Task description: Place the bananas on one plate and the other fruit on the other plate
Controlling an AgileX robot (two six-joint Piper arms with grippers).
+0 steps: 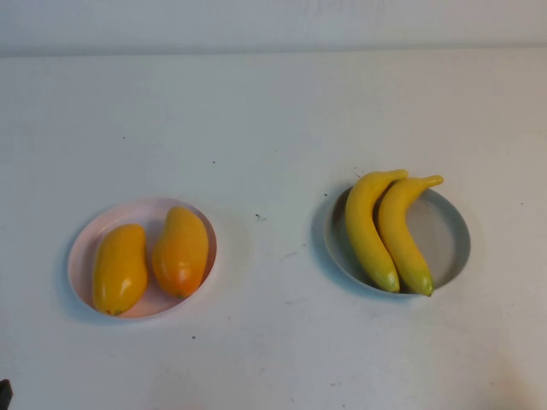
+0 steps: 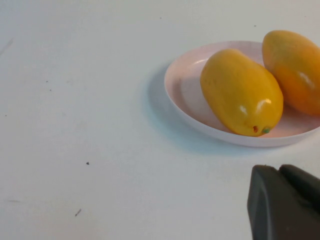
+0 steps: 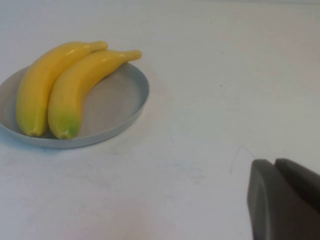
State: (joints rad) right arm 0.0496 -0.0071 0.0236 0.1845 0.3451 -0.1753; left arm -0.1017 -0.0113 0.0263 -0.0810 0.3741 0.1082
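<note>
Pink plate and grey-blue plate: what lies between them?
Only bare table, per the high view, between the pink plate and grey-blue plate. Left gripper and right gripper hang back near their plates.

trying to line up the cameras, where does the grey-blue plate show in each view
High view: the grey-blue plate sits right of centre, holding both bananas.
Left wrist view: not in it; only the pink plate with the two mangoes, and the left gripper at the corner.
Right wrist view: the plate is at upper left, the right gripper at the corner.
Shared landmark: the bananas.
</note>
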